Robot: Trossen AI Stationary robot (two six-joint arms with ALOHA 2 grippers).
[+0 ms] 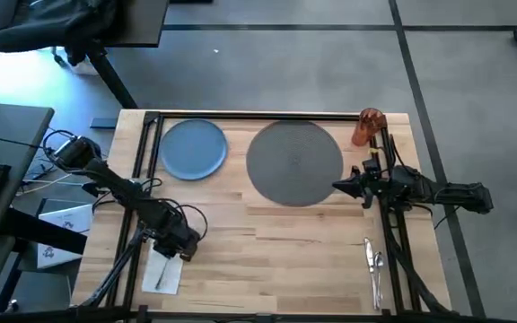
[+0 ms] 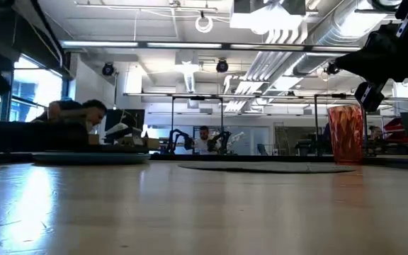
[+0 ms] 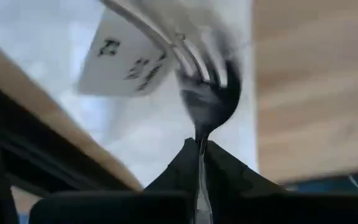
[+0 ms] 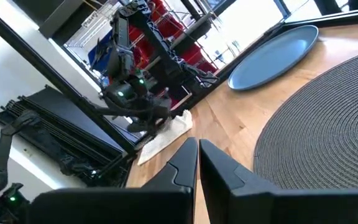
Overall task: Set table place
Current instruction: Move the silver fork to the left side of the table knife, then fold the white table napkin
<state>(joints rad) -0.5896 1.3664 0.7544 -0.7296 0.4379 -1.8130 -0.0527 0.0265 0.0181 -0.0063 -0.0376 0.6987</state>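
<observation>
Light butcher-block wood made up the table (image 1: 276,242), seen from above with black rails (image 1: 147,152) crossing it. On it, a blue plate (image 1: 193,148) lay toward the far left, well apart from the napkin, and just beside it, near the far middle, lay a round grey mat (image 1: 294,163); an orange cup (image 1: 367,126) stood at the far right corner beside the mat's edge. A knife and spoon (image 1: 372,265) lay side by side near the front right edge. The left gripper (image 1: 176,244) hung over the front left part of the table, right above a white napkin (image 1: 162,269). The right gripper (image 1: 346,186) sat at the mat's right edge, pointing toward it. From table height, the plate (image 2: 91,159) and mat (image 2: 268,167) showed as thin flat shapes and the cup (image 2: 345,134) stood upright at the right, with a dark arm above it; people sat at desks in the room beyond. Past the left wrist, the fingers (image 3: 229,180) were clamped together on the handle of a silver fork (image 3: 209,99), its tines raised over the napkin (image 3: 160,124). Past the right wrist, the fingers (image 4: 185,163) stood pressed together with nothing between them, over bare wood beside the mat (image 4: 328,124), with the plate (image 4: 272,50), the napkin (image 4: 163,138) and the left arm (image 4: 135,93) farther off.
</observation>
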